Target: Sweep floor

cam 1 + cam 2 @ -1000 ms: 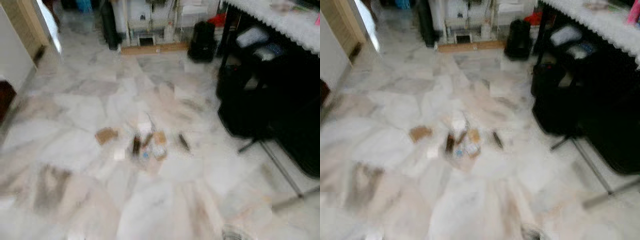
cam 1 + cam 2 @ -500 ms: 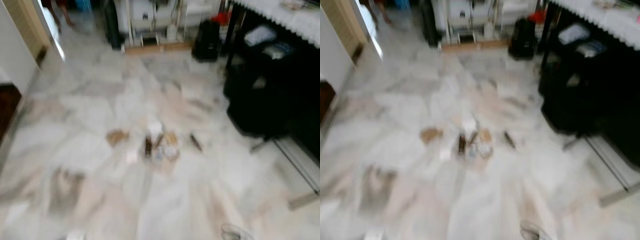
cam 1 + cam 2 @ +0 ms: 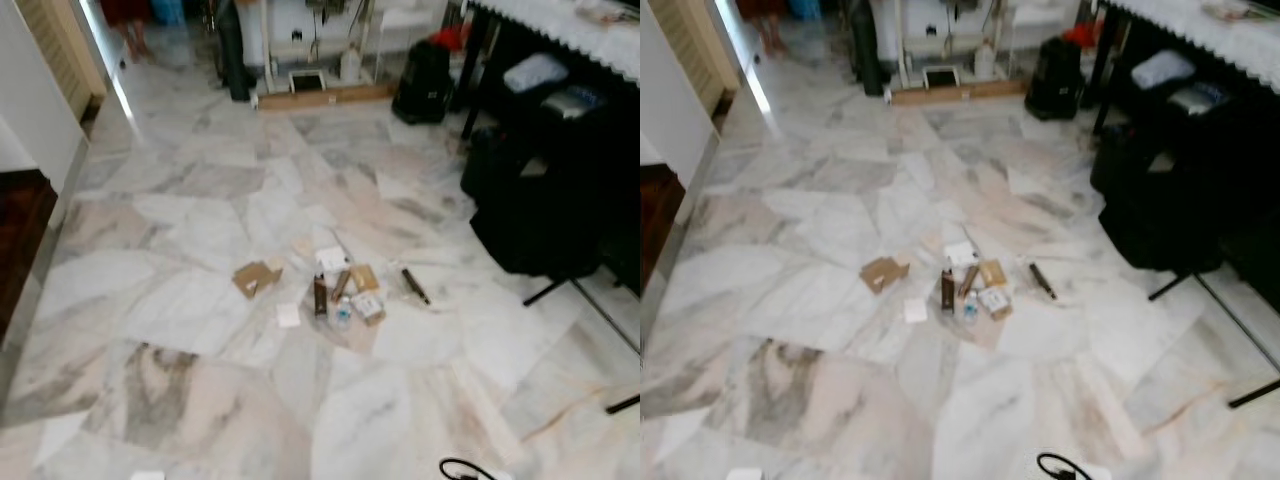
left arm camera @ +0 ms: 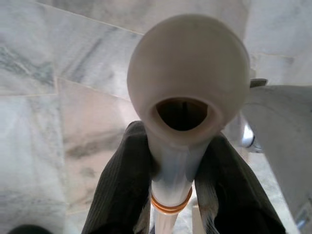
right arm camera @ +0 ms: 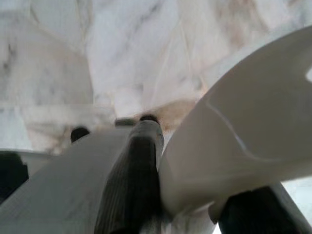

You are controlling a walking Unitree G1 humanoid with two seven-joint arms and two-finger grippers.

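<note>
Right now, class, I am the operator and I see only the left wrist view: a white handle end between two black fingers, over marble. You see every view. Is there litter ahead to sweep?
Observer: Yes. A small litter pile lies on the marble floor, ahead of the robot.
Operator: Does anything stand close to it?
Observer: Black furniture stands to its right, apart from it, below a table with a white cloth.
Operator: My left gripper is shut on the white handle. What about the right one?
Observer: The right gripper is shut on the end of a white handle, possibly a dustpan's.
</note>
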